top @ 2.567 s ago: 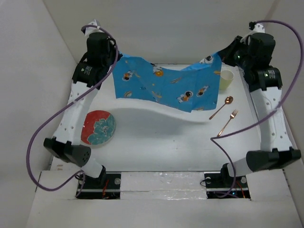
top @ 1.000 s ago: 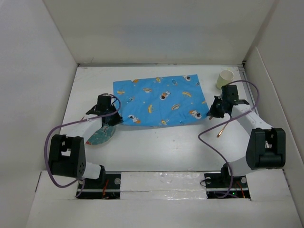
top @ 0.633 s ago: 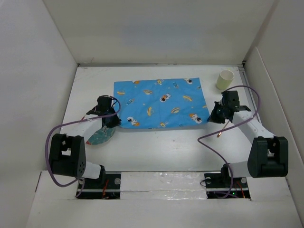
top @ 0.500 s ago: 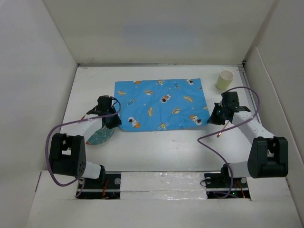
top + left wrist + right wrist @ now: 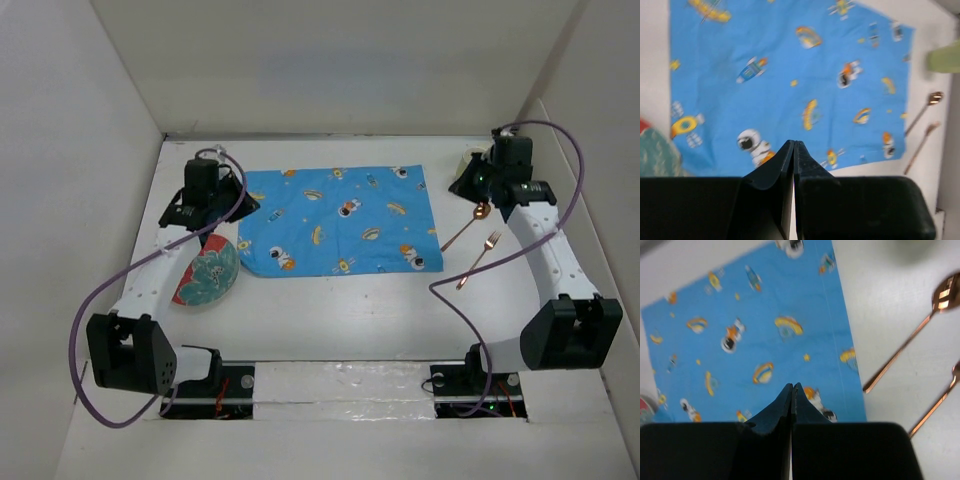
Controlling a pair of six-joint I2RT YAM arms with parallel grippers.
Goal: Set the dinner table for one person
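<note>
The dinner table (image 5: 350, 310) is a white tabletop with a blue cartoon-printed placemat (image 5: 340, 220) lying flat at its middle. My left gripper (image 5: 232, 200) hangs shut and empty over the placemat's far left corner; in the left wrist view the gripper (image 5: 793, 143) has its jaws pressed together above the cloth (image 5: 790, 75). My right gripper (image 5: 463, 185) hovers shut and empty beside the far right corner, and in the right wrist view it (image 5: 791, 386) has nothing between its jaws. A red and teal plate (image 5: 205, 272) lies left of the placemat.
A copper spoon (image 5: 465, 228) and a copper fork (image 5: 480, 258) lie right of the placemat. A pale green cup (image 5: 470, 160) stands at the back right, mostly hidden by my right wrist. White walls close in the table on three sides.
Both grippers have left the placemat's near corners and moved up and back toward its far corners. The placemat now lies flat and free, and the plate shows more fully.
</note>
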